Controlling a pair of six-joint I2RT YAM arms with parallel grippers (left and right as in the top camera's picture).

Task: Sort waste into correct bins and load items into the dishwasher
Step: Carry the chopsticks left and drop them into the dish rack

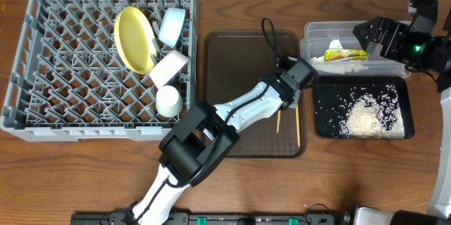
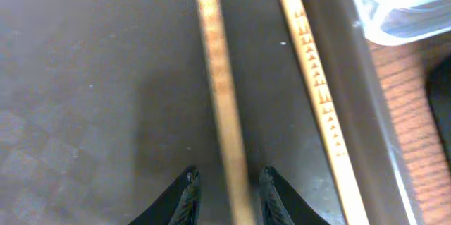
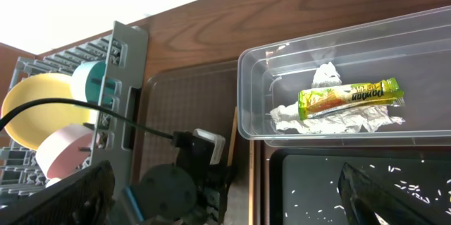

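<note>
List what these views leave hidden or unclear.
- Overhead: the left arm covers the upper ends of both chopsticks.
- Left wrist: blurred; whether the left end effector touches the chopstick it straddles is unclear.
- Right wrist: the dish rack wall hides much of the pale blue bowl.

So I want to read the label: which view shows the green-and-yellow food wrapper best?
The right wrist view: the green-and-yellow food wrapper lies large and unobstructed on crumpled white paper in the clear plastic tub. Overhead shows it small; the left wrist view misses it.
</note>
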